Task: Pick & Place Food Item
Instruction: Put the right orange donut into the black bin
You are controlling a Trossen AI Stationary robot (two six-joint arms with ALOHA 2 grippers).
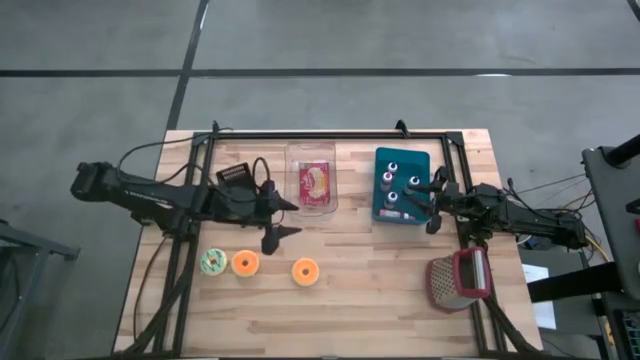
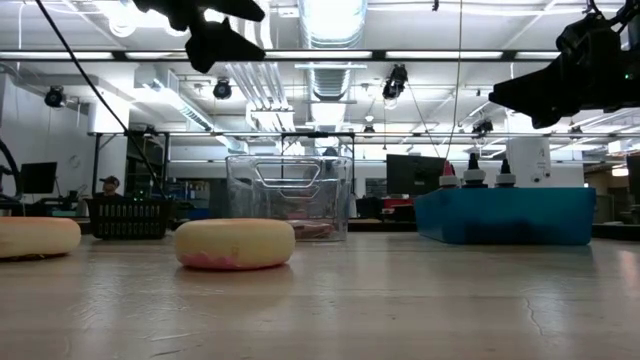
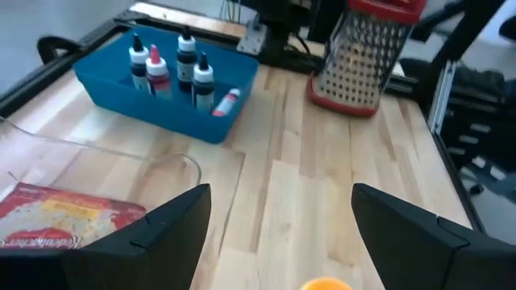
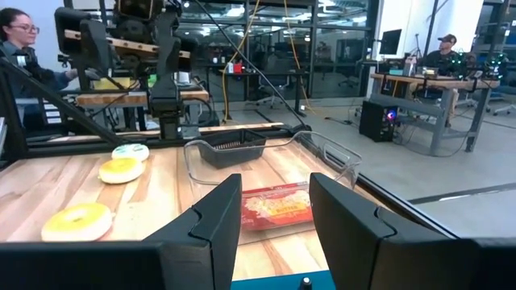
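The orange donut (image 1: 305, 271) lies alone on the worktop (image 1: 370, 290), near the left gripper (image 1: 278, 218), whose fingers (image 3: 173, 225) hang spread and empty above it. Best to descend straight, straddling the ring evenly. The right gripper (image 1: 434, 203) waits over the blue bin (image 1: 402, 185), partly parted, empty.

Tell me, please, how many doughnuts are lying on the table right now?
3, in a row along the table's near side: a green-iced doughnut at the left end, an orange doughnut close beside it, and another orange one further right, apart. None seems hidden.
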